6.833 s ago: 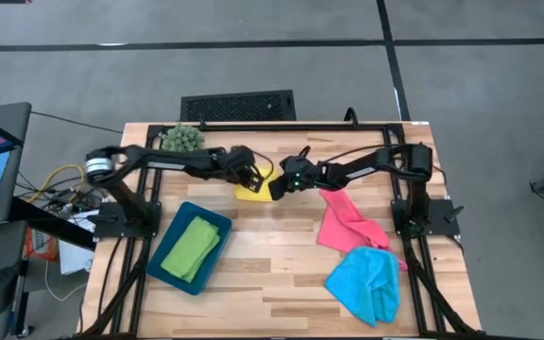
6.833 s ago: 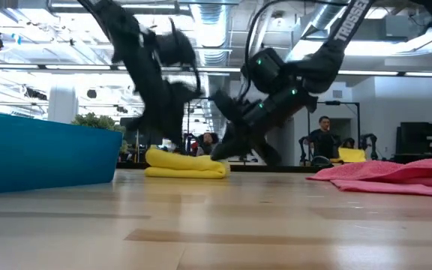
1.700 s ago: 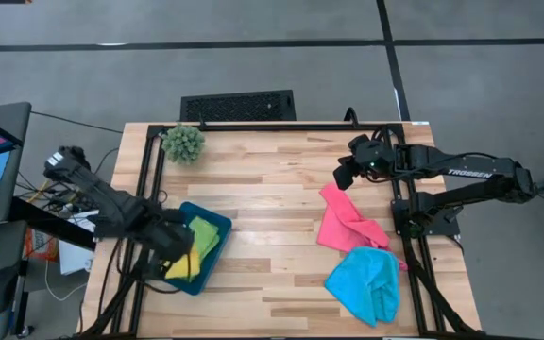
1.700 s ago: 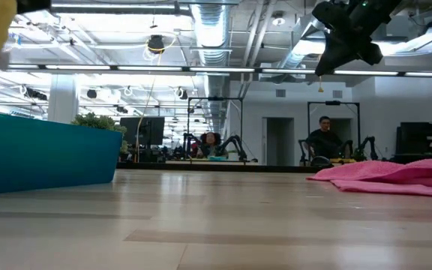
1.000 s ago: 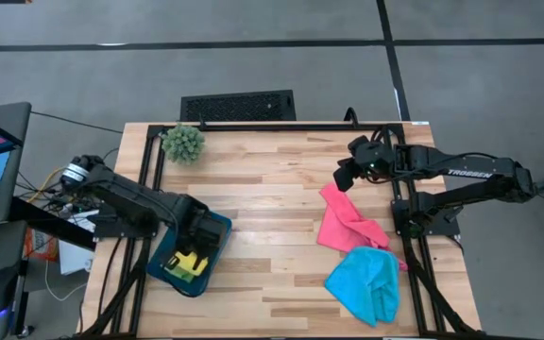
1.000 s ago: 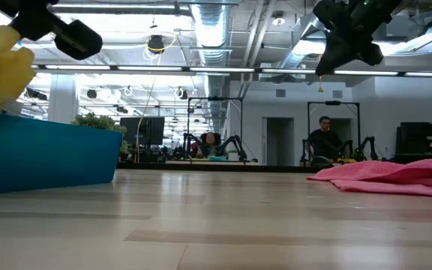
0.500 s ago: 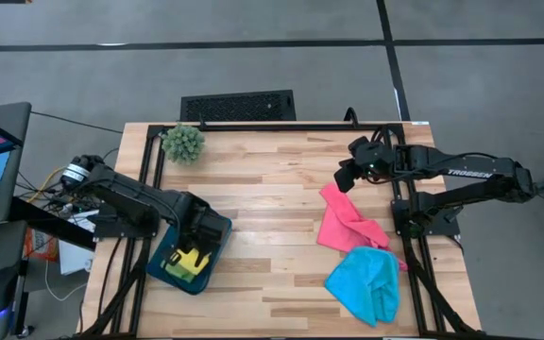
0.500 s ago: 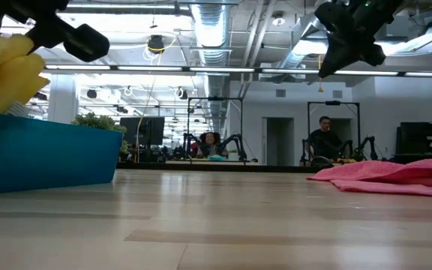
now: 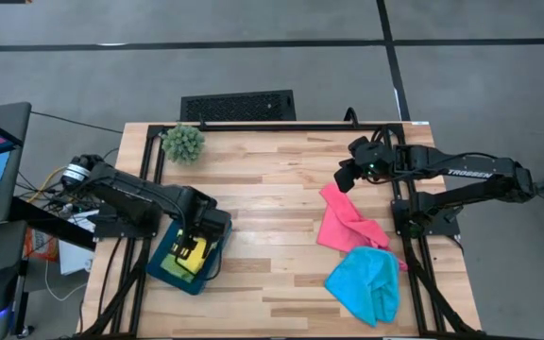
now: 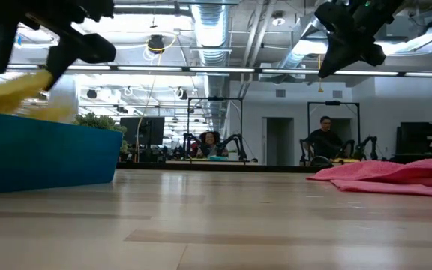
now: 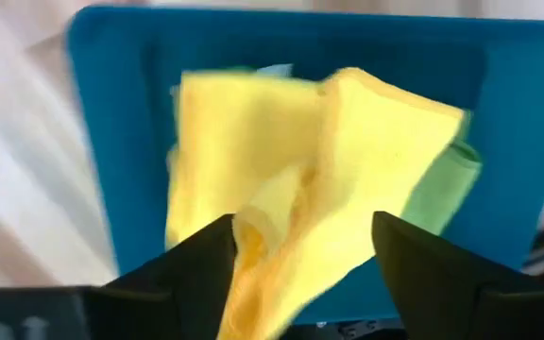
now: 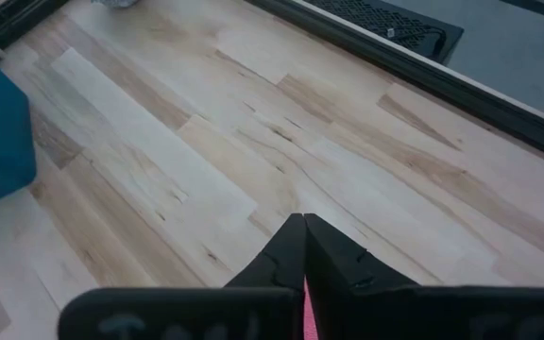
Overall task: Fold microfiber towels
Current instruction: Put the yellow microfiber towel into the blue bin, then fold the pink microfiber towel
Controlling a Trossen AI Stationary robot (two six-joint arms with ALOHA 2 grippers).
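Observation:
My left gripper [image 11: 300, 264] stands open, pointing down over the dark teal tray [image 9: 155, 271]. The yellow towel [image 11: 281, 161] lies loosely spread between and below its fingers, on top of the green towel [image 11: 450, 184] in the tray. In the low view the yellow towel [image 10: 17, 91] slants just above the tray's rim [image 10: 43, 154]. My right gripper [image 9: 344, 178] is shut and holds nothing, up in the air over the far end of the pink towel [image 9: 348, 225]. The light blue towel [image 9: 366, 283] lies crumpled near the table's front right. My left gripper has its open fingers on either side of a raised fold of the yellow towel [image 11: 258, 222], coming from above. The towel is blurred there, and I cannot tell whether a finger touches it.
A spiky green plant ball [image 9: 183, 142] sits at the table's far left corner. Bare wood [image 9: 272, 217] stretches between the tray and the pink towel. Black frame rails run along the table's left, right and far edges.
My left gripper has opened over the tray and made nearly a quarter turn, letting go of the yellow towel. The towel, bunched and hanging from the fingers before, has sunk toward the tray and spread out flatter.

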